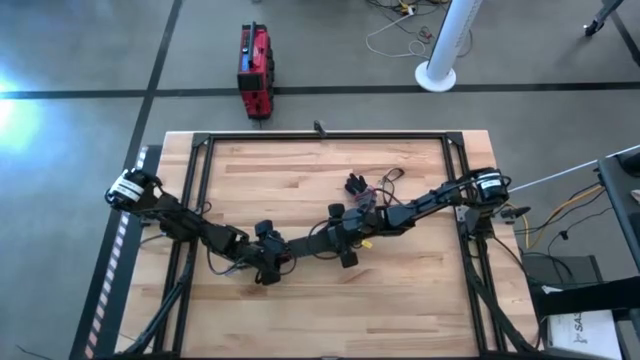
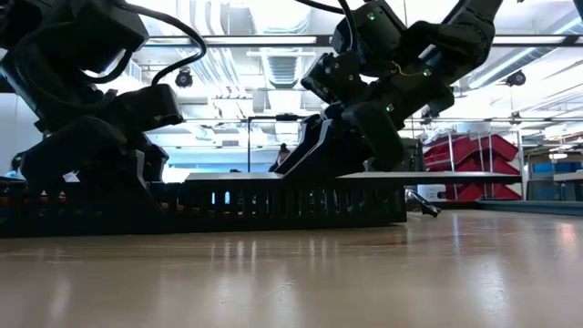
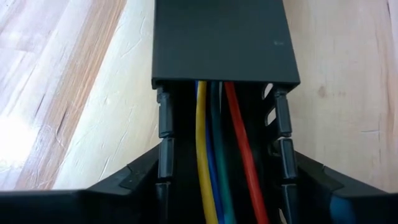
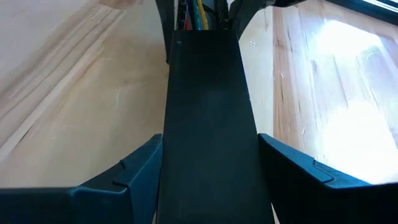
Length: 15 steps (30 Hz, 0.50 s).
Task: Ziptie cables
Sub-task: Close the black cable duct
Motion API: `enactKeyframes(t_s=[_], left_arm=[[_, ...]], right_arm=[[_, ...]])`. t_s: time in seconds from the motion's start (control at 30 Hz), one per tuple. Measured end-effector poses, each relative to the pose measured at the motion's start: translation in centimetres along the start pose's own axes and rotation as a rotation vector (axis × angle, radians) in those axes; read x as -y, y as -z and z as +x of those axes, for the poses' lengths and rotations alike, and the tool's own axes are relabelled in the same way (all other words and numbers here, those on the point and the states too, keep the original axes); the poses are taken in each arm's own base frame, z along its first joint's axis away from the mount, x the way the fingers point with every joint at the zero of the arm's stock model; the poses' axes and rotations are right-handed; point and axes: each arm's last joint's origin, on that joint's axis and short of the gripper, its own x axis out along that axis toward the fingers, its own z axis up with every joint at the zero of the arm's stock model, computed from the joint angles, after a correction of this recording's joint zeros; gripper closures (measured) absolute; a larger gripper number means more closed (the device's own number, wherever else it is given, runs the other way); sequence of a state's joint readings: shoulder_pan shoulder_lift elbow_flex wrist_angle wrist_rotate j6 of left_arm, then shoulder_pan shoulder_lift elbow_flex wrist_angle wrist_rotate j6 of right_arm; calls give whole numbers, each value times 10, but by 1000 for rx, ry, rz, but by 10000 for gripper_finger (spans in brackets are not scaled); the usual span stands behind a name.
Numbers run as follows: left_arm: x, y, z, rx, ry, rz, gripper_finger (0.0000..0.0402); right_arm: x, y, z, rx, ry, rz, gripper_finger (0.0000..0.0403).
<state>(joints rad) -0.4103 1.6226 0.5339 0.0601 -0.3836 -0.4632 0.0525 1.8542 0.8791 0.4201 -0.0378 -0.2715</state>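
Observation:
A long black slotted duct [image 2: 273, 205] lies lengthwise on the table between my two grippers. The cables [image 3: 221, 155], yellow, blue, green and red wires, run inside its open stretch. A flat black cover [image 3: 224, 43] closes the rest of it. My left gripper [image 3: 224, 186] straddles the open stretch, and my right gripper [image 4: 211, 180] straddles the covered stretch [image 4: 208, 112]. In the high view the two grippers [image 1: 265, 255] [image 1: 345, 240] meet near the table's middle. No ziptie shows in any view. My left gripper has the duct's open stretch between its two fingers, one finger [image 3: 137, 180] against each slotted side wall [image 3: 163, 149]. The fingers lie across the duct, whose underside rests on the table. My right gripper has the duct's covered stretch between its fingers, one finger [image 4: 124, 180] against each long edge of the cover [image 4: 171, 143]. They lie across the duct. The near end of the hold is hidden by the cover itself.
Small black parts [image 1: 355, 185] and a thin wire loop [image 1: 390, 178] lie on the wood beyond the right gripper. A black frame [image 1: 320, 137] borders the tabletop. Bare wood lies toward the near edge [image 1: 330, 310].

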Motion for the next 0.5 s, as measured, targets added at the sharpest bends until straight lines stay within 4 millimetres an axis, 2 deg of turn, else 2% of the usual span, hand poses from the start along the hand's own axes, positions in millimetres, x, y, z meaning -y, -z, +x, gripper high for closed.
enactKeyframes(t_s=[0.5], left_arm=[[0, 0, 0, -1, 0, -5, 177]], right_arm=[[1, -1, 1, -31, 15, 20, 184]])
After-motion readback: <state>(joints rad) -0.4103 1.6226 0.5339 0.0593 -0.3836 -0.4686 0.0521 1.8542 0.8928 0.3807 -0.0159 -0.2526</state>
